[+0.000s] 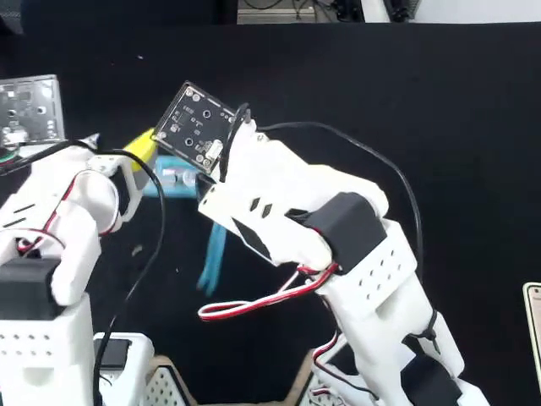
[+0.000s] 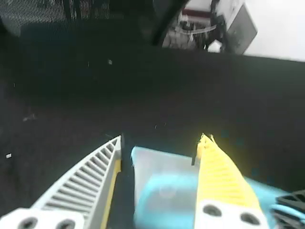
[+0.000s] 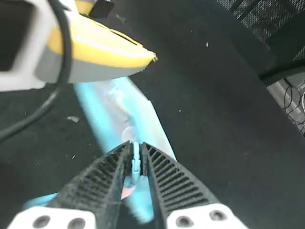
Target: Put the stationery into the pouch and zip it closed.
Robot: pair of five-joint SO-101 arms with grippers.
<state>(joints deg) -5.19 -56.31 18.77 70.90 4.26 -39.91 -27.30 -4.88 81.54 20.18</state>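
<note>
Closely, the right gripper's [image 3: 136,151] fingers were pinched together on the zipper pull [image 3: 135,163] of the blue pouch [image 3: 119,109] held up above the black bench [image 3: 214,119]. The left gripper's [image 2: 162,140] fingers stood apart, straddling the pouch's end.

The table [image 1: 406,93] is covered in black cloth, matt and flecked with lint. The pouch [image 3: 121,119] is soft plastic, pale blue with a cloudy translucent panel and a slight sheen. The left claw [image 2: 162,139] is ribbed hard plastic, one side white and one yellow, both matt. The right claw [image 3: 136,144] is black ribbed plastic, pressed onto the pale blue plastic zip pull [image 3: 135,164]. The arm shells [image 1: 296,186] are white matt plastic and the cables [image 1: 372,156] are glossy black. At ten o'clock, on the left wrist, a perforated plate [image 1: 30,106] looks like dull bare metal.
</note>
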